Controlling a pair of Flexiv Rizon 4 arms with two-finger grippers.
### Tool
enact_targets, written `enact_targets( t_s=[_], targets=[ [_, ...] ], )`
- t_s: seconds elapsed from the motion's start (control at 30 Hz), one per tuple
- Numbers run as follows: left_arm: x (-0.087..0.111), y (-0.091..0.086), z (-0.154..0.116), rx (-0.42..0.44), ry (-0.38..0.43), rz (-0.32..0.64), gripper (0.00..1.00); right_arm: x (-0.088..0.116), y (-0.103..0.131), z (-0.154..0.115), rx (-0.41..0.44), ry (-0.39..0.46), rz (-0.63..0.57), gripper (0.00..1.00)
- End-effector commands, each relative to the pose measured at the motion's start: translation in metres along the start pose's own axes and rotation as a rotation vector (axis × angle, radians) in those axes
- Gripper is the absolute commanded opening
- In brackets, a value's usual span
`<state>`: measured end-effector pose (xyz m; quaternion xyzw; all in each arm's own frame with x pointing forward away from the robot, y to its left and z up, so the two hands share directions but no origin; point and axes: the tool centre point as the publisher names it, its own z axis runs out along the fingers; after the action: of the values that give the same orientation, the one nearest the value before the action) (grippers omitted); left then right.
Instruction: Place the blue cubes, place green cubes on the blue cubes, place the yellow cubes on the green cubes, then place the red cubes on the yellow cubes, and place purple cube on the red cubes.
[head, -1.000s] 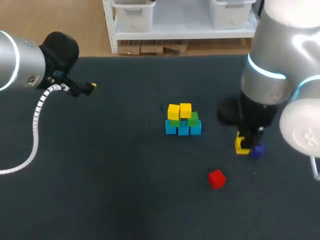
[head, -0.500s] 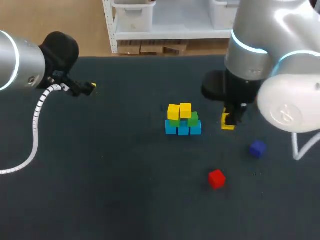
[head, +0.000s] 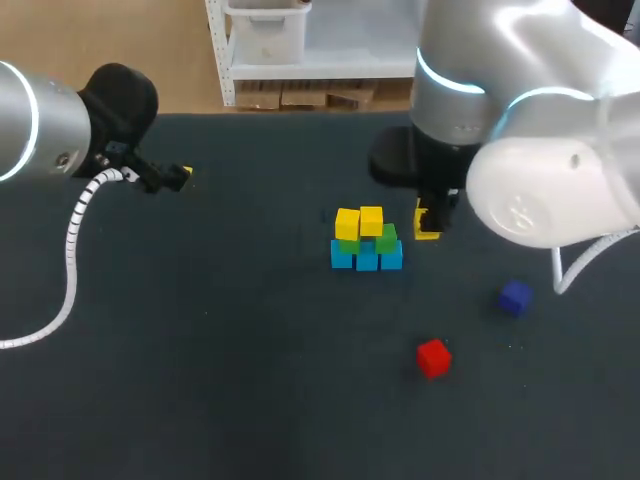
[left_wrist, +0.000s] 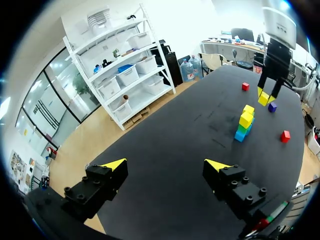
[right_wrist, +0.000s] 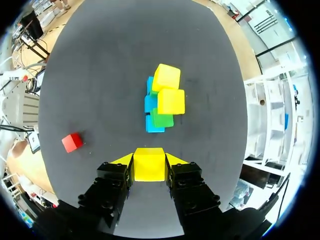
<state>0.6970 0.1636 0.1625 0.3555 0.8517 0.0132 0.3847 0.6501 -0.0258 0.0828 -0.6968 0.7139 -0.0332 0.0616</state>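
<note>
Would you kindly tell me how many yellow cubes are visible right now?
3. Two yellow cubes sit side by side atop the green cubes; a third is held by the right pincer.

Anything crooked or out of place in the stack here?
Only slightly: the farther yellow cube sits a little twisted against the nearer yellow cube atop the green cubes. Nothing is toppled; the right gripper holds a third yellow cube squarely.
</note>
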Motion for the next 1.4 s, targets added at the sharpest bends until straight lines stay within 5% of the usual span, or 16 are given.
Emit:
enact_targets(
  t_s=[0.03,1.4],
  targets=[
    [0.0,0.001,0.001,0.005,-0.003,0.001,1.0,-0.007,-0.009,0.004,-0.002,0.0,-0.02,0.0],
    [0.0,0.001,0.001,0.005,-0.003,0.001,1.0,-0.039,-0.02,0.021,-0.015,-0.04,-0.092,0.0]
  ],
)
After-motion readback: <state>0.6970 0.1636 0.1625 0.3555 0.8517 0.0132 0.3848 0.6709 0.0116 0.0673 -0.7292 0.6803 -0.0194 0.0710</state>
